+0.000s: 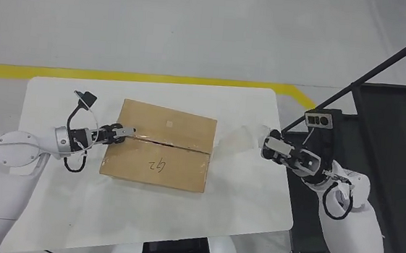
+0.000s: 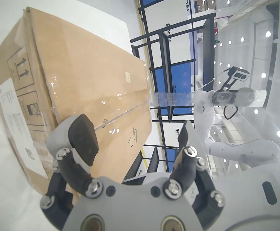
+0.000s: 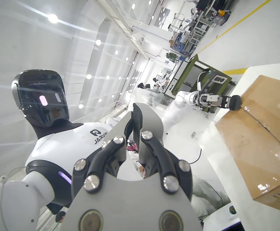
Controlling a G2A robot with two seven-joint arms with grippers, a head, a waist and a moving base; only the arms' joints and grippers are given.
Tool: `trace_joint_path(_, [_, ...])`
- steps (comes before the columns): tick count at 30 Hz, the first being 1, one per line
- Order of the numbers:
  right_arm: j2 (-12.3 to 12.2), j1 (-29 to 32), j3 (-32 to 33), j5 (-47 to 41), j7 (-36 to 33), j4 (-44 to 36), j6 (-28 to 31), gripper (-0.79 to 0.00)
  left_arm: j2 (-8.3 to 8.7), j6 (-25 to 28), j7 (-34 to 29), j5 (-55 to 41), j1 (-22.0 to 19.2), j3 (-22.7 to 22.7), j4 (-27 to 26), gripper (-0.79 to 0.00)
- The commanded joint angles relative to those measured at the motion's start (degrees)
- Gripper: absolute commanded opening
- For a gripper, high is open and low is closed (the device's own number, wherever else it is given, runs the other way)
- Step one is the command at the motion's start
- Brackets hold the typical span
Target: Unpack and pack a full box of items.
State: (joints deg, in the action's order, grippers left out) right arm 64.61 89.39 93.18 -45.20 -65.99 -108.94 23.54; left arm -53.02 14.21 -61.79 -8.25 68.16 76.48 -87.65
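Box (image 1: 161, 145) of brown cardboard lies closed on the white table (image 1: 240, 195), flaps down. From above, the left gripper (image 1: 126, 131) is at one end of the box's top seam. Just beyond the opposite end, the right gripper (image 1: 265, 143) has a strip of clear tape (image 1: 238, 138) running to it from the box. In the left wrist view, the left gripper (image 2: 135, 131) stands wide open with nothing between its fingers, one pad (image 2: 83, 135) over the box's near top edge. Glossy tape shows along the seam, and its loose length (image 2: 170, 98) spans the air from the box's far end. In the right wrist view, the right gripper (image 3: 134, 113) is pinched narrow on the clear film, with the box (image 3: 251, 140) off to one side. Judgement: the step in hand is stripping the seal, early in unpacking. The next move calls for drawing the tape along the seam line, away from the box, with the box braced against sliding, then shedding the sticky strip before lifting the flaps.
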Motion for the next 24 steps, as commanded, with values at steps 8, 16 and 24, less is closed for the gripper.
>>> trace_joint_path(8, [1.46, -10.39, -12.64, 0.11, 4.56, 4.92, 0.64, -0.785, 0.04, 0.05, 0.57, -0.25, 0.12, -0.21, 0.28, 0.000])
trace_joint_path(16, [2.66, -15.17, -20.66, 3.17, 7.45, 9.89, 0.76, -0.785, 0.14, 0.03, 0.60, -1.07, 0.22, 0.06, 0.50, 0.000])
trace_joint_path(24, [4.12, -19.36, -27.40, 4.20, 11.01, 13.40, 1.42, -0.785, 0.27, 0.04, 0.57, -1.82, 0.42, 0.49, 0.53, 0.000])
